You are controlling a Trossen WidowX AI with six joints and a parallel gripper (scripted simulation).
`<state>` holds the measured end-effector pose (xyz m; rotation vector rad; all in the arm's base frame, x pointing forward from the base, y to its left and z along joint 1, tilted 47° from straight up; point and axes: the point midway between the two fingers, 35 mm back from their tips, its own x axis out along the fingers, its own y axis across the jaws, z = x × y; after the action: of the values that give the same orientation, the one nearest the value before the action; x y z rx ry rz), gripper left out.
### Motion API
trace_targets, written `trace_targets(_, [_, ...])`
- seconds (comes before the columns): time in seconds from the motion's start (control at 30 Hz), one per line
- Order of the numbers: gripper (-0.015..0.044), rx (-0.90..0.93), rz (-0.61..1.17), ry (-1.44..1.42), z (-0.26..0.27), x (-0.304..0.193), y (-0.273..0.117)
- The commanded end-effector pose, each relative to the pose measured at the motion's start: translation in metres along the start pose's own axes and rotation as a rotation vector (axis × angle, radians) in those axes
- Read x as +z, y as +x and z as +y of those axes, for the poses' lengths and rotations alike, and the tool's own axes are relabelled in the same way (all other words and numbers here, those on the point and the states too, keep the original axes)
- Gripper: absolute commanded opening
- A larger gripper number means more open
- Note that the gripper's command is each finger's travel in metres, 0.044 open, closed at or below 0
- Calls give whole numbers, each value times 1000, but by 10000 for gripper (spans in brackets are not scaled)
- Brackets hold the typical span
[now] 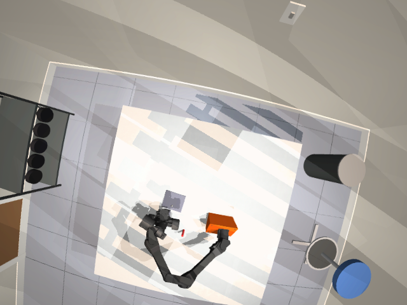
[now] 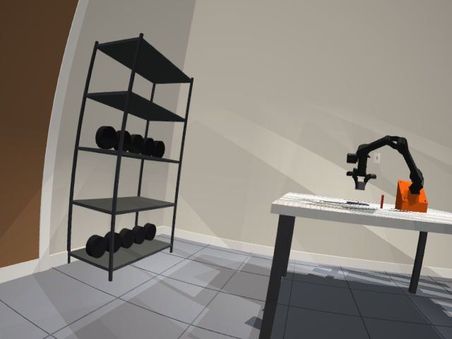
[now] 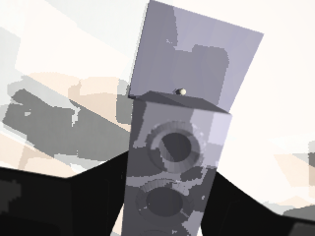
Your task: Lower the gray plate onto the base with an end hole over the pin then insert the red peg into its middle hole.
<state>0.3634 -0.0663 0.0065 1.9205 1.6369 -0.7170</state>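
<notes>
Your black parallel-jaw claw (image 2: 360, 186) was closed on the flat gray plate with round holes (image 3: 172, 167) and held it in the air above the white table (image 2: 328, 211). The square gray base with its small pin (image 3: 197, 59) lay just beyond the plate's far end. The small red peg (image 1: 182, 232) stood on the table beside the claw.
</notes>
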Motion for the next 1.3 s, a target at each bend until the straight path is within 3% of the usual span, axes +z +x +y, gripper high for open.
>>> trace_targets(0.0, [0, -2, -2, 7, -2, 13, 6])
trace_targets(0.73, [0, -1, -2, 50, -14, 74, 39])
trace_targets(1.27, [0, -1, -2, 52, -15, 75, 40])
